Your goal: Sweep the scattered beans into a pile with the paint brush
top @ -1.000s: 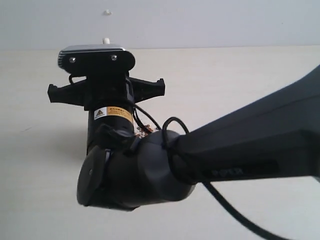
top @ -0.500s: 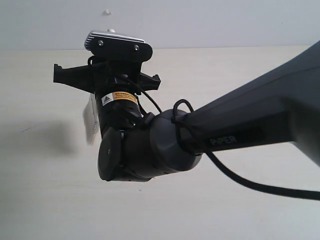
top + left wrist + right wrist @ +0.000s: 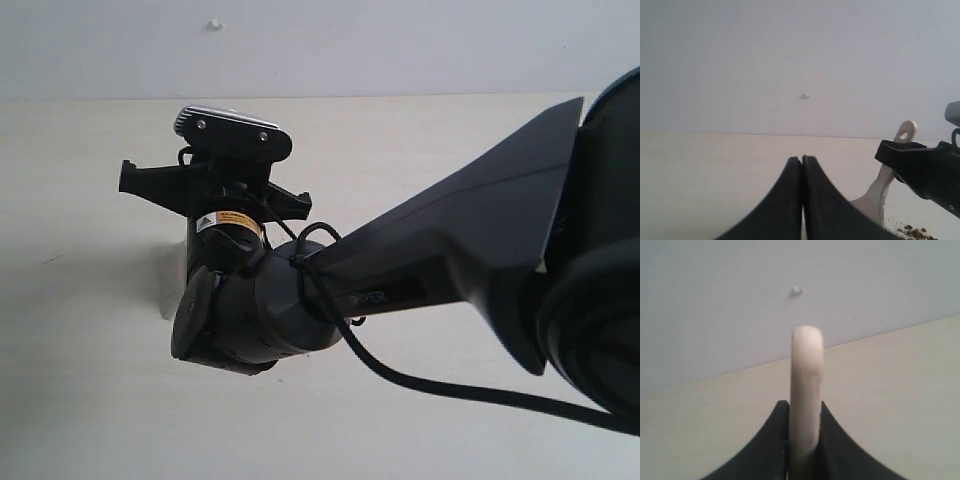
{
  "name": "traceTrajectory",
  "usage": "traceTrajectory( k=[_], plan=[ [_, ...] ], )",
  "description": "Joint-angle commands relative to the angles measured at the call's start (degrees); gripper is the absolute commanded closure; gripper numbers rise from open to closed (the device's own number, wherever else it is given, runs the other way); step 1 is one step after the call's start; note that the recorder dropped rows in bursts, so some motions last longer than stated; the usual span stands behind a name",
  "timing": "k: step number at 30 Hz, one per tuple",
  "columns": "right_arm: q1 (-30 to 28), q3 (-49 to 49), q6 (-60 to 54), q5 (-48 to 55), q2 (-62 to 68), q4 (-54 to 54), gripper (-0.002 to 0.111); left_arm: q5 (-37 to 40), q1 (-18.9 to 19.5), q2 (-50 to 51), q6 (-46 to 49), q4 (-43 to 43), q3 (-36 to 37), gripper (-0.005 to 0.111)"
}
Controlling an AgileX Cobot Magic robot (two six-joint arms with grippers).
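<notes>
My right gripper (image 3: 805,407) is shut on the paint brush's pale wooden handle (image 3: 806,365), which stands up between its fingers. The left wrist view shows the same brush (image 3: 879,192) from the side. The hole at its end (image 3: 903,134) sits above the black right gripper (image 3: 920,167). A few reddish-brown beans (image 3: 914,232) with whitish grains lie on the table by the brush's wide part. My left gripper (image 3: 802,160) is shut on nothing, a short way from the brush. In the exterior view the right arm's wrist (image 3: 225,190) covers most of the brush, and the beans and pile.
The pale table (image 3: 80,200) runs back to a plain light wall (image 3: 400,50) that bears a small white bump (image 3: 213,23). The right arm (image 3: 450,260) and its black cable (image 3: 430,380) stretch across the exterior view from the right.
The right arm's wrist has shifted right, then dropped lower while its joint slid left. The beans glimpsed under it a second ago are now covered, and the brush's pale edge seen half a second ago still shows.
</notes>
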Motion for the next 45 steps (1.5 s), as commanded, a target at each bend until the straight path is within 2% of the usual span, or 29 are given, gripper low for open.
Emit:
traceTrajectory(
  k=[1, 13, 19, 31, 34, 36, 37, 40, 45],
  plan=[
    [-0.24, -0.35, -9.02, -1.68, -0.11, 6.24, 0.108, -0.15, 0.09, -0.49, 0.21, -0.37, 0.17, 0.107],
    [-0.24, -0.35, -25.04, -7.5, -1.07, 18.23, 0.108, -0.15, 0.09, -0.49, 0.21, -0.37, 0.17, 0.107],
    [-0.24, -0.35, -27.02, -8.37, -1.07, 19.79, 0.108, -0.15, 0.09, -0.49, 0.21, -0.37, 0.17, 0.107],
    [-0.24, -0.35, -25.42, -5.15, -9.01, 8.96, 0.108, -0.15, 0.09, -0.49, 0.21, -0.37, 0.17, 0.107],
    [-0.24, -0.35, -31.71, 0.79, -11.95, 5.67, 0.108, -0.15, 0.09, -0.49, 0.21, -0.37, 0.17, 0.107],
    [-0.47, -0.11, -40.14, 3.31, -13.91, 4.8, 0.108, -0.15, 0.09, -0.49, 0.21, -0.37, 0.17, 0.107],
    [-1.21, 0.92, -43.72, 4.91, -15.17, 4.5, 0.108, -0.15, 0.09, -0.49, 0.21, -0.37, 0.17, 0.107],
    [-3.57, 5.28, -44.56, 5.98, -18.25, 2.03, 0.108, -0.15, 0.09, -0.49, 0.21, -0.37, 0.17, 0.107],
    [-8.79, 17.55, -34.82, 6.67, -23.92, -12.77, 0.108, -0.15, 0.09, -0.49, 0.21, -0.37, 0.17, 0.107]
  ],
)
